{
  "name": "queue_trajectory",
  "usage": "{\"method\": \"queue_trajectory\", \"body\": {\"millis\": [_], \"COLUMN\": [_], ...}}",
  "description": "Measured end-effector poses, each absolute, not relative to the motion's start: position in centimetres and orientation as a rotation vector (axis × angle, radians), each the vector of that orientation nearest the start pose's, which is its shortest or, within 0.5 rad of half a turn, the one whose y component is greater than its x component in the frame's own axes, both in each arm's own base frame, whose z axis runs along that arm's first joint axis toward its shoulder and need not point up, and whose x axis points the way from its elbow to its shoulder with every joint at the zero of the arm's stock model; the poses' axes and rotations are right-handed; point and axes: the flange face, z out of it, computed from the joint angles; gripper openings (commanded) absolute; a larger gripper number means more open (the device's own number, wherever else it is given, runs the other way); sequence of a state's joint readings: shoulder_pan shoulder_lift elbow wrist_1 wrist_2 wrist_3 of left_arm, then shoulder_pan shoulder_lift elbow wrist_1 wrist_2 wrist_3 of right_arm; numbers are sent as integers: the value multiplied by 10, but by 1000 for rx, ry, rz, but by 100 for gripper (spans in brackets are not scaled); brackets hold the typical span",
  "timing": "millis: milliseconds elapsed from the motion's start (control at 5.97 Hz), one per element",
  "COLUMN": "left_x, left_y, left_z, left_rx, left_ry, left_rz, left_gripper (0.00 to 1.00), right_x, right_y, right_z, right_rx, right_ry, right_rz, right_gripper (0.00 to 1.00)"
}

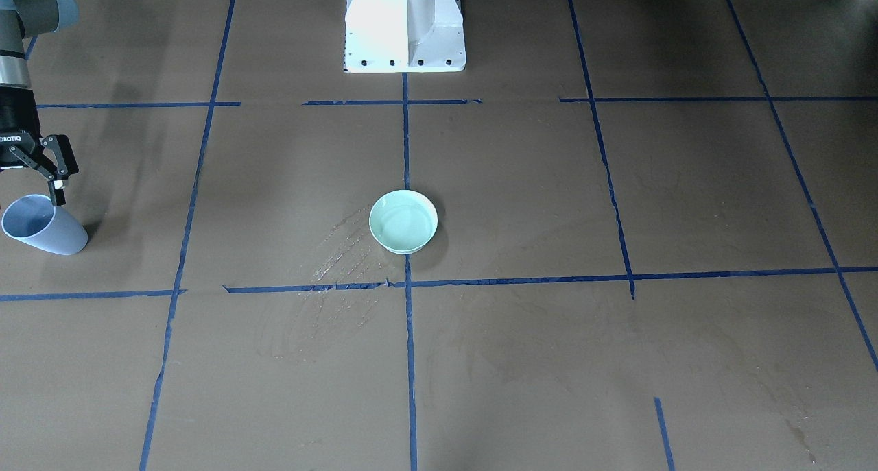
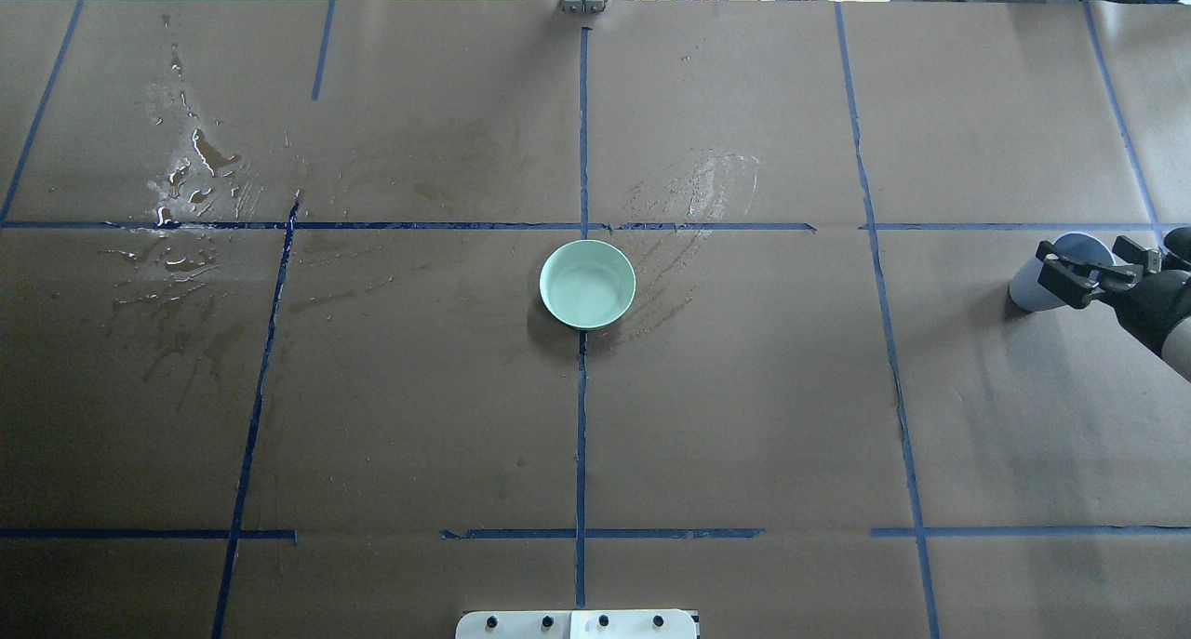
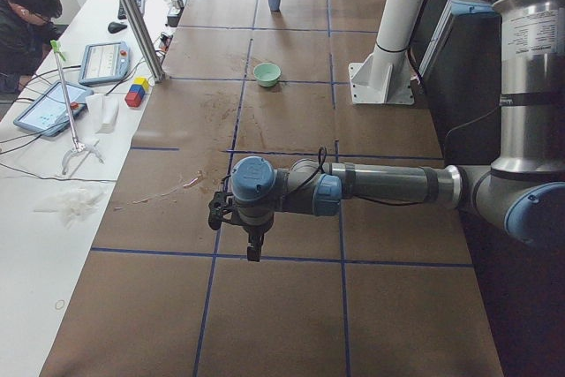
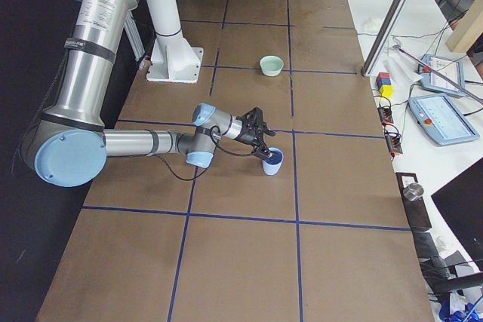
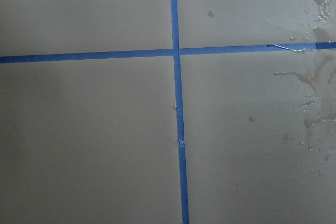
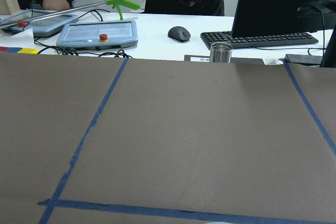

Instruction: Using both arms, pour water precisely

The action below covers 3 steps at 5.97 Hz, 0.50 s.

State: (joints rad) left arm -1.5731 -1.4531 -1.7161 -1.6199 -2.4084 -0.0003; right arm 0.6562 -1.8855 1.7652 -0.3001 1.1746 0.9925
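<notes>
— The right claw (image 2: pixel 1084 262)?
— Spread over the blue cup's (image 2: pixel 1028 290) mouth; contents hidden.
— The left claw (image 3: pixel 253 240)?
— Open and empty. Water (image 2: pixel 200 160) puddled on the surface (image 2: pixel 744 416) near it; the green bowl (image 2: pixel 588 284) sat well apart from both.

On the black body of the right gripper (image 1: pixel 31 176), white lettering reads ROBOTIQ, right way up and clipped by the front-facing view's edge. The white label (image 6: pixel 197 57) beside the steel cup (image 6: pixel 221 52) is too small to read.
</notes>
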Motion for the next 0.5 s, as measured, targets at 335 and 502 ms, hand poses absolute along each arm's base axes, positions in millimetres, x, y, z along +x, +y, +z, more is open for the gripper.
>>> {"method": "queue_trajectory", "body": {"millis": [335, 502], "left_x": [-60, -60], "left_y": [-448, -449], "left_z": [615, 606], "left_rx": [93, 105], "left_ry": [838, 838], "left_rz": [20, 18], "left_gripper": [100, 100], "right_x": [-178, -157], "right_y": [-388, -410], "right_z": [544, 534], "right_rx": [859, 785], "right_ry": [-735, -737], "right_rz": [234, 186], "right_gripper": [100, 100]}}
